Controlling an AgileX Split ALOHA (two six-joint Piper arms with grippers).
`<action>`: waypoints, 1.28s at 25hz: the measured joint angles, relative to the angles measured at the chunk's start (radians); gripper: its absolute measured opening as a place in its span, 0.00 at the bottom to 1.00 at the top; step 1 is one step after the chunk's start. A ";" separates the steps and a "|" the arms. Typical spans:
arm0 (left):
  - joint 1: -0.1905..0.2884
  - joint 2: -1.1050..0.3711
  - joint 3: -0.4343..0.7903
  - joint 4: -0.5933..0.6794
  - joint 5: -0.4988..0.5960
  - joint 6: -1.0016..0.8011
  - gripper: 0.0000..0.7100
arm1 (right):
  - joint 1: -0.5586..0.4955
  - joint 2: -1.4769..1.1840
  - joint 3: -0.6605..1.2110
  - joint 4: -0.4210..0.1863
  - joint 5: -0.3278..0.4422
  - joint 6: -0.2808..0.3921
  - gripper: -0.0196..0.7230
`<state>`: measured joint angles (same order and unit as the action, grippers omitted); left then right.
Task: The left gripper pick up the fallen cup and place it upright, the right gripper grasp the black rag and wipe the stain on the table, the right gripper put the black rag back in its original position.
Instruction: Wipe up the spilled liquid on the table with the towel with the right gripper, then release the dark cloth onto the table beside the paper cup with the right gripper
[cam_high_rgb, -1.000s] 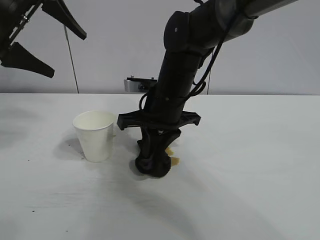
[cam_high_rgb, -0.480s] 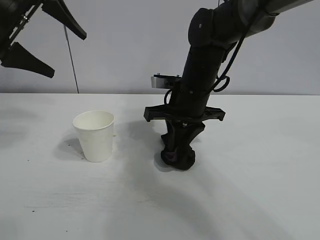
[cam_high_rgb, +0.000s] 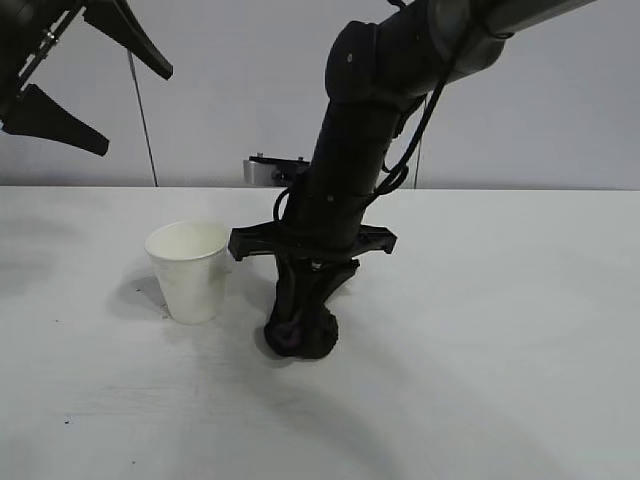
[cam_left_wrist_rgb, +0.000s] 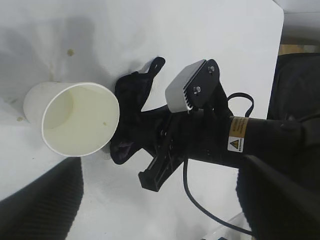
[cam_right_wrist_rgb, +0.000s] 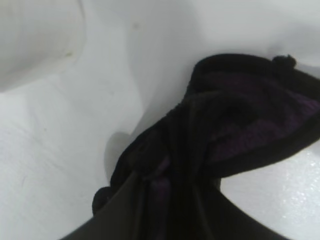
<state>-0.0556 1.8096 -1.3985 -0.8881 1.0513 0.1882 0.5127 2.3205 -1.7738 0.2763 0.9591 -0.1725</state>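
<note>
The white paper cup stands upright on the white table, left of centre. It also shows from above in the left wrist view. My right gripper points straight down just right of the cup, shut on the black rag and pressing it onto the table. The rag's purple folds show in the right wrist view and in the left wrist view. My left gripper is open and empty, raised high at the far left. The stain is hidden; no blotch shows beside the rag.
Small yellowish specks lie on the table near the cup. The right arm leans in from the upper right over the table's middle, with a grey camera box on its wrist. A grey wall stands behind.
My right gripper swept the rag to the right, then back left to beside the cup. The yellowish blotch seen beside the rag a second ago no longer shows. The left arm has not moved.
</note>
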 joint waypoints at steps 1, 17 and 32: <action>0.000 0.000 0.000 0.000 0.000 0.000 0.85 | -0.001 0.000 0.000 -0.004 0.000 0.000 0.19; 0.000 0.000 0.000 0.000 0.001 0.000 0.85 | -0.222 0.000 -0.069 -0.148 0.209 0.016 0.19; 0.000 0.000 0.000 0.001 0.001 0.000 0.85 | -0.302 0.000 -0.112 -0.174 0.249 0.016 0.19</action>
<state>-0.0556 1.8096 -1.3985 -0.8870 1.0524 0.1882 0.2106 2.3205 -1.8854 0.1020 1.2086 -0.1569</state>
